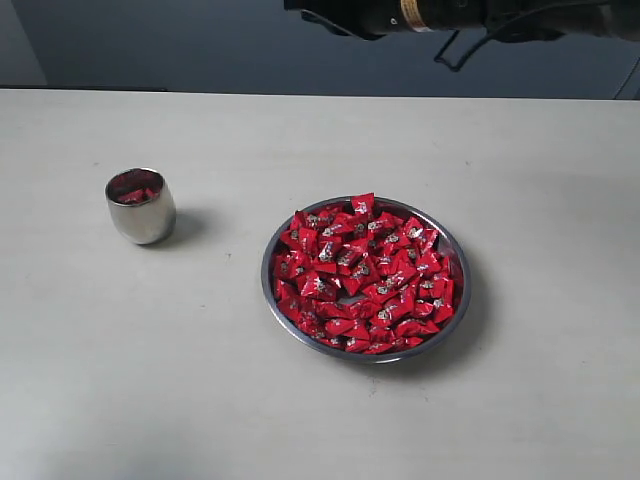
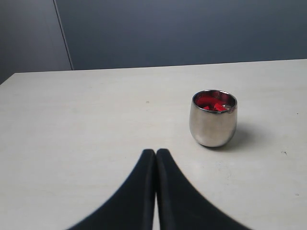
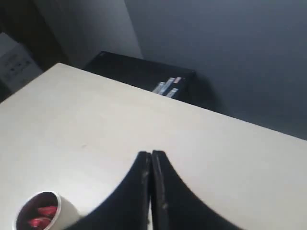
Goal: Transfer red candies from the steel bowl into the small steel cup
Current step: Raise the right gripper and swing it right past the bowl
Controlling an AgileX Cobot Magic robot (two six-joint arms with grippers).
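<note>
Fingers (image 2: 141, 191) of the left gripper (image 2: 156, 151) are pressed flat together with nothing between them, well above the table (image 1: 150, 390). The right gripper (image 3: 151, 153) is likewise fully closed and empty, held above the table. The table is a pale, off-white surface with a faint grain, bare apart from the two steel vessels. Behind its far edge rises a dark blue-grey wall (image 1: 150, 40), and the right wrist view shows a low black cabinet (image 3: 144, 72) against that wall. A black arm (image 1: 400, 15) crosses the far edge of the exterior view. The cup (image 1: 140, 205) stands upright on the left, with a few red candies inside; it sits beyond the left fingertips. Well apart from it, right of centre and a little nearer, lies the bowl (image 1: 462, 262), heaped almost rim to rim with candies (image 1: 365, 275).
</note>
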